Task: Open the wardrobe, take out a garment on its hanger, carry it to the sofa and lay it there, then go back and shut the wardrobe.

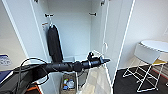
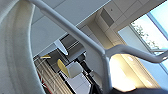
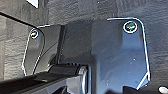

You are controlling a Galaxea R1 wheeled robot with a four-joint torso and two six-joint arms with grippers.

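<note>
The white wardrobe (image 1: 72, 32) stands open in front of me, both doors swung wide. My left arm reaches in from the left, and my left gripper (image 1: 107, 60) is shut on the thin white hanger (image 1: 105, 47) in front of the right-hand door (image 1: 115, 37). The white garment (image 1: 96, 77) hangs from the hanger below the gripper, outside the cabinet. In the left wrist view the hanger's bar (image 2: 75, 32) runs close across the lens, with the garment's white cloth (image 2: 15, 55) beside it. A black long-sleeved top (image 1: 54, 45) still hangs on the rail inside, at the left.
A small box of items (image 1: 68, 82) sits on the wardrobe floor. To the right stand a white chair on wire legs (image 1: 146, 53) and a round white table (image 1: 156, 45) on dark carpet. Dark grey carpet (image 3: 155, 30) lies under my right arm.
</note>
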